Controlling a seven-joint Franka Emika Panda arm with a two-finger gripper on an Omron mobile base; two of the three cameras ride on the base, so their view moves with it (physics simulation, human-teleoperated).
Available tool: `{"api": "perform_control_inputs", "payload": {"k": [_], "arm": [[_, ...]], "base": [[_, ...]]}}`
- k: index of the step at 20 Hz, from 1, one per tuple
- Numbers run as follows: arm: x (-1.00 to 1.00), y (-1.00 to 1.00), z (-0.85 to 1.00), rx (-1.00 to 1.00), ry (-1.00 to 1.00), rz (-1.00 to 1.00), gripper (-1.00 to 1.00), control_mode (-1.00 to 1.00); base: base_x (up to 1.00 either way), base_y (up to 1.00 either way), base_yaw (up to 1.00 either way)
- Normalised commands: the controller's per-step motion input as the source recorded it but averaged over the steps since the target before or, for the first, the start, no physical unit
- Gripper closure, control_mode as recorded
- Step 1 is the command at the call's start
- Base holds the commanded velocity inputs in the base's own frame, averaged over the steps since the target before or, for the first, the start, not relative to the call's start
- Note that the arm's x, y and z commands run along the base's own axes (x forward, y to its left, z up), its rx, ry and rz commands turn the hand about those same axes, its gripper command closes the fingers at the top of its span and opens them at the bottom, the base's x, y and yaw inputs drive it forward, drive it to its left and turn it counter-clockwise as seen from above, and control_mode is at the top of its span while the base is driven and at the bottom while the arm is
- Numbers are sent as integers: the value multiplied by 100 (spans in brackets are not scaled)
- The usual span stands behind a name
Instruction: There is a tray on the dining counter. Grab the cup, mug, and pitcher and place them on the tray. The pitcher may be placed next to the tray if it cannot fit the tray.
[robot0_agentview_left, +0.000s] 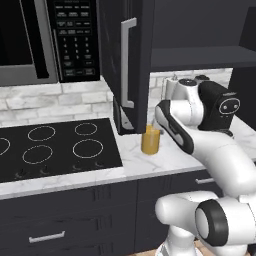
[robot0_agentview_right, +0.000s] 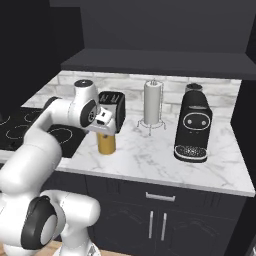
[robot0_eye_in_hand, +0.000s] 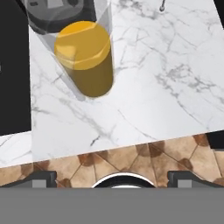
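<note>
The pitcher (robot0_agentview_left: 150, 140), a tall clear glass with an amber-orange fill, stands upright on the marble counter just right of the stove. In the right base view the pitcher (robot0_agentview_right: 106, 144) sits directly under my hand, which covers its top. In the hand view the pitcher (robot0_eye_in_hand: 85, 59) shows from above at the upper left. My gripper (robot0_eye_in_hand: 113, 177) hangs above the counter's front edge, open, with nothing between its fingertips (robot0_eye_in_hand: 41, 177). The pitcher lies ahead of the fingers, apart from them. The tray, the cup and the mug are out of view.
An open dark cabinet door (robot0_agentview_left: 125, 65) hangs just left of the pitcher. A black toaster (robot0_agentview_right: 116, 102) stands close behind it. Farther right are a paper-towel roll (robot0_agentview_right: 152, 102) and a black coffee machine (robot0_agentview_right: 193, 127). The stove (robot0_agentview_left: 55, 147) lies to the left.
</note>
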Motion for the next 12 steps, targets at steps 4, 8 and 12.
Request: {"api": "perform_control_inputs", "payload": {"k": [4, 8, 12], "arm": [[2, 19, 0, 0, 0, 0, -100, -100], [7, 13, 0, 0, 0, 0, -100, -100], [10, 10, 0, 0, 0, 0, -100, -100]], "base": [[0, 0, 0], [0, 0, 0], [0, 0, 0]]}}
